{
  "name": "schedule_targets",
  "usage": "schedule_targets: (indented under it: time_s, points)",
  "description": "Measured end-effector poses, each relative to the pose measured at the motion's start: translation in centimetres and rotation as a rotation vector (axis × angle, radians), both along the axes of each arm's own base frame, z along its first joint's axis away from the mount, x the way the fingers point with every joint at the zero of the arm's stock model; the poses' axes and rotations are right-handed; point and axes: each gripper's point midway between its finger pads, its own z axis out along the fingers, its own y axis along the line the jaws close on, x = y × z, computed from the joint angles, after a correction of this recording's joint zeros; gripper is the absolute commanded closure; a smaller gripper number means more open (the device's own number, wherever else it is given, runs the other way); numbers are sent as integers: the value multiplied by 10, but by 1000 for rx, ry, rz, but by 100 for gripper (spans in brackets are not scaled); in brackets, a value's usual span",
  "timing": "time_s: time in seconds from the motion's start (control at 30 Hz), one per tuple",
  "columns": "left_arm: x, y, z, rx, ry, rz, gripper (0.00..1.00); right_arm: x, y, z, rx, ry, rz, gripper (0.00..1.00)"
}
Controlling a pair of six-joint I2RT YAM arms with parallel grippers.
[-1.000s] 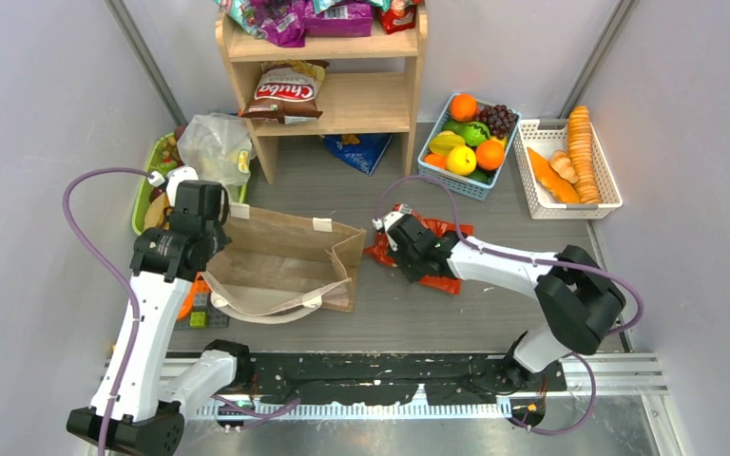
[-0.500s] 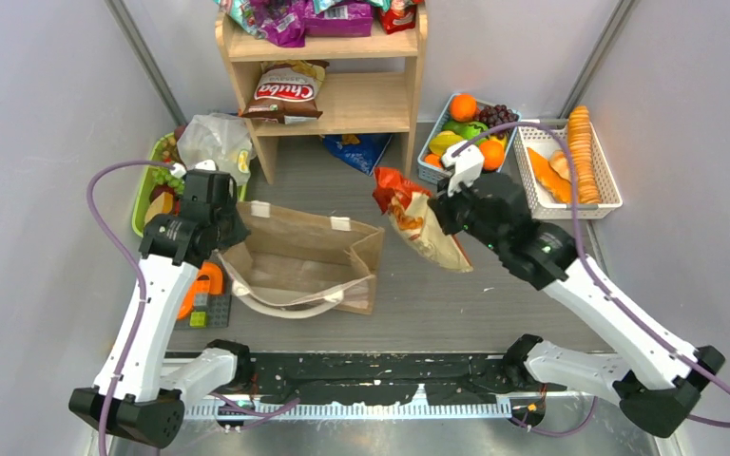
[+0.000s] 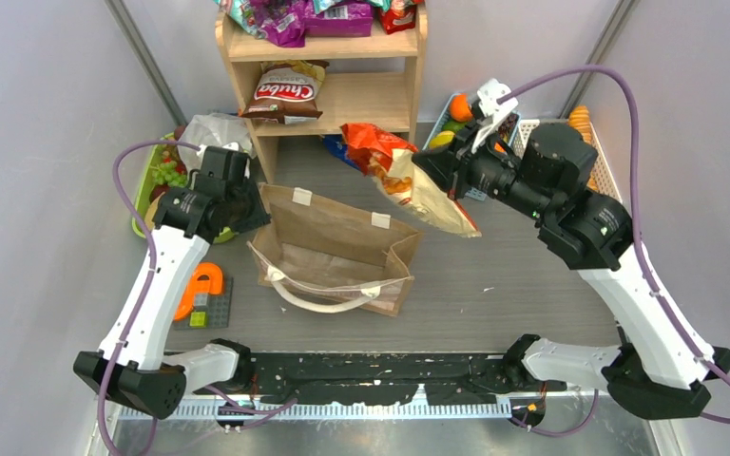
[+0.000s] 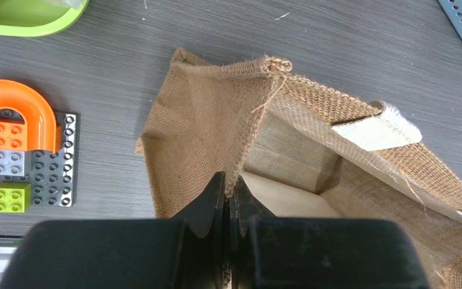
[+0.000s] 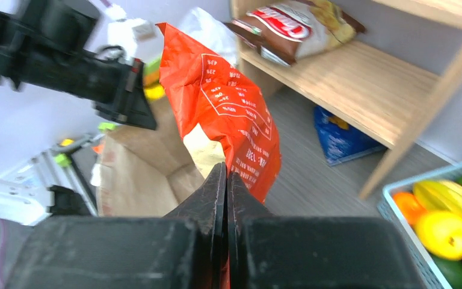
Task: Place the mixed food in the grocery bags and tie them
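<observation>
Two grippers are each pinching something in the top view. The left gripper is clamping the left rim of the burlap tote, which is standing open on the table in front of the wooden shelf. The right gripper is gripping a red-orange packet by its right edge. The packet is hanging tilted in the air, above and just behind the tote's far right corner. A clear plastic bag is lying left of the shelf by the green basket, just behind the left gripper.

From the left wrist, the left gripper is showing its jaws pressed together on a fold of the tote's woven side panel. The cloth is rising straight out from between the fingertips, and a white tab is folded over the rim to the right. An orange toy track is sitting on the table off to the left.

From the right wrist, the right gripper is squeezing the packet between closed jaws, and the packet is sticking up and away from the fingertips. Beyond it, the tote's open mouth is lying lower and to the left, with the left gripper at its edge. Fruit is sitting in the blue basket at the right edge.
</observation>
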Motion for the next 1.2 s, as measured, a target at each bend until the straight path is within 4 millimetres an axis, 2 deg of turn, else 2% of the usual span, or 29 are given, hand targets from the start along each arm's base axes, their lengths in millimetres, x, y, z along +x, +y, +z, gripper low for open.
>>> schedule_targets:
  time_s: [0.3, 0.4, 0.53, 0.6, 0.73, 0.87, 0.97, 1.03, 1.07, 1.13, 1.2]
  points:
    - [5, 1, 0, 33, 23, -24, 100, -15, 58, 66, 173, -12, 279, 95]
    - [5, 4, 1, 60, 22, -31, 100, -19, 77, 77, 229, -6, 358, 95]
    - [2, 10, -1, 91, 34, -34, 100, -22, 103, 76, 273, 20, 436, 95]
    - [2, 13, -1, 100, 34, -33, 100, -22, 114, 67, 289, 46, 462, 95]
    - [-1, 16, -2, 111, 32, -36, 100, -18, 133, 30, 295, 133, 484, 95]
    - [-7, 19, -8, 120, 43, -40, 100, -6, 145, -23, 263, 215, 457, 95]
    - [-12, 25, -13, 126, 51, -27, 100, 4, 142, -65, 203, 273, 391, 92]
    - [-16, 27, -14, 129, 47, -24, 100, 7, 137, -85, 158, 298, 358, 52]
    - [-17, 28, -13, 131, 40, -21, 100, 7, 134, -95, 125, 304, 341, 36]
    - [-19, 29, -11, 127, 23, -19, 99, 7, 129, -105, 85, 321, 322, 28]
    - [-22, 30, -10, 122, 4, -17, 99, 7, 124, -112, 33, 308, 310, 27]
